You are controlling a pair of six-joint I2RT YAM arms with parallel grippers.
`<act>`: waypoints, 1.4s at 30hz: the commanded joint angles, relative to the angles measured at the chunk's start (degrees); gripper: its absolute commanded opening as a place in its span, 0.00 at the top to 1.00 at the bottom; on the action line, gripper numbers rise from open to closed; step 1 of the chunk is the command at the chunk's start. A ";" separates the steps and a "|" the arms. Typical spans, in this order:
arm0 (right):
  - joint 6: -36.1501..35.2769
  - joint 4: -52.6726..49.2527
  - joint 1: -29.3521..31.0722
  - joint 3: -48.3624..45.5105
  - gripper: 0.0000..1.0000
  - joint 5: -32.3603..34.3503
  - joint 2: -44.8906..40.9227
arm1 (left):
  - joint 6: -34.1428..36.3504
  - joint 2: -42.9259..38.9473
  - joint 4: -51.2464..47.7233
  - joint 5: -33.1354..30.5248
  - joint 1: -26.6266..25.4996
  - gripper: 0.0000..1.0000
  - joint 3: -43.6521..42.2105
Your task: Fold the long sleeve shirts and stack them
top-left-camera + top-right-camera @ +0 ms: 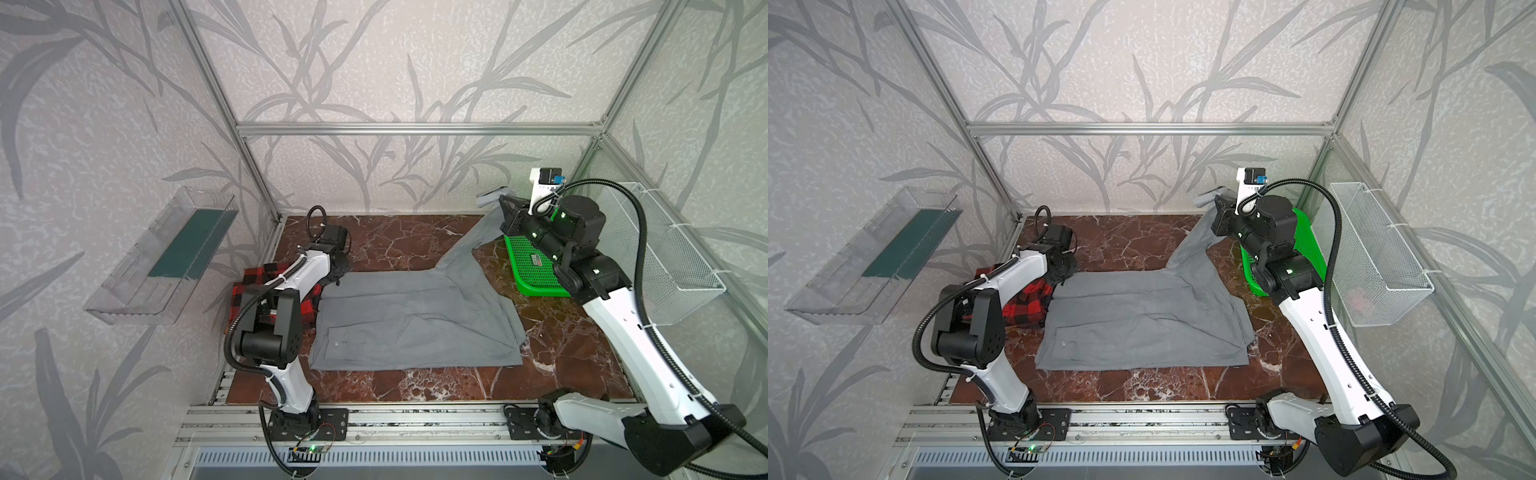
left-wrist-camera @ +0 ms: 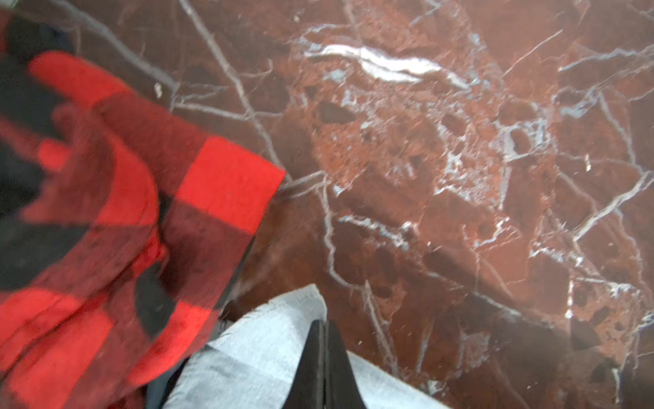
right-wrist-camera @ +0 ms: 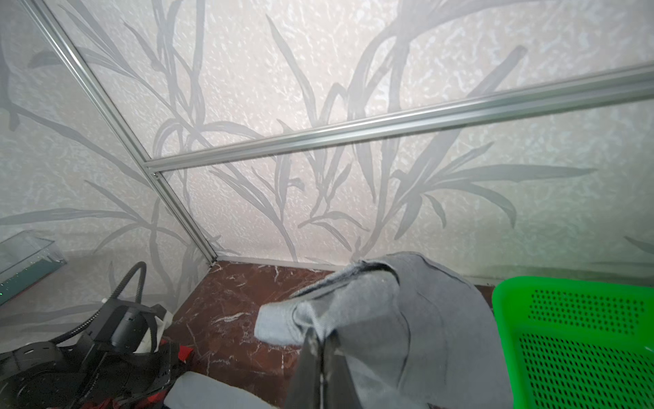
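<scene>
- The grey shirt point(image 1: 415, 320) lies spread over the middle of the worktop point(image 1: 395, 241). One sleeve runs up from it toward the far right corner.
- The right pincer point(image 1: 501, 200) is clamped tight on the end of that sleeve. It holds the sleeve raised off the worktop, just beside the green basket point(image 1: 536, 286).
- The left pincer point(image 1: 337, 274) sits low at the shirt's far left corner. Its jaws are pressed together on the grey cloth there.
- The plaid shirt point(image 1: 307, 309) lies bunched at the left edge of the worktop. It touches the grey shirt's left side and is partly hidden under the left arm.
- The left wrist view shows what both top views hide. There the left pincer point(image 2: 323, 327) is closed on the grey corner, a tip of cloth pokes past the jaws, and plaid lies just beside it.
- The right wrist view shows the right pincer point(image 3: 320, 341) with the cuff folded over its closed jaws.
- Only the top views show the whole shirt, and a wire basket point(image 1: 665, 257) on the right wall.
</scene>
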 commanded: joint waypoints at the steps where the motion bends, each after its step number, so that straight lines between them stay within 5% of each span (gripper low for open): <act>1: 0.40 -5.36 0.41 -1.34 1.00 4.56 -4.60 | -1.56 -5.28 4.42 -3.52 -1.00 1.00 -4.11; 20: -1.84 -35.85 7.34 -7.67 1.00 16.80 -26.43 | -8.33 -28.05 7.46 -9.42 -7.85 1.00 -26.77; 42: 3.13 -55.83 7.32 -11.64 1.00 8.48 -35.55 | -14.23 -39.41 8.45 -6.66 -11.96 1.00 -43.85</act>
